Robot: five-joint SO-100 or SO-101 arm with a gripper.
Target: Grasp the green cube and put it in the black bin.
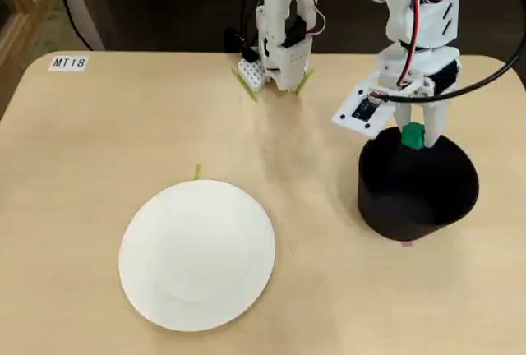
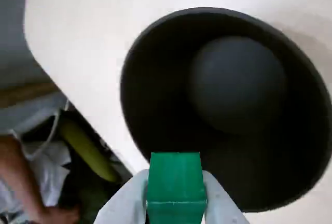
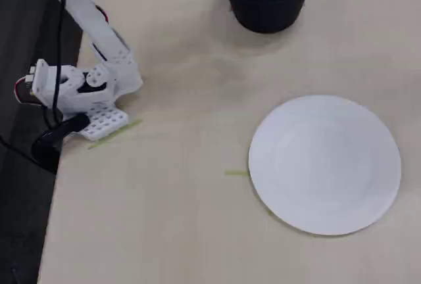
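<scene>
Wrist view shows the black bin (image 2: 228,110) gaping below, its mouth filling most of the frame. At the near rim, the gripper (image 2: 175,203) pinches the green cube (image 2: 175,185). Best nudge further over the hollow centre before letting go.

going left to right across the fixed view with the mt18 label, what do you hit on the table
MT18 label → white plate → arm base → black bin, with the hand holding the green cube just above the bin's rim.
</scene>
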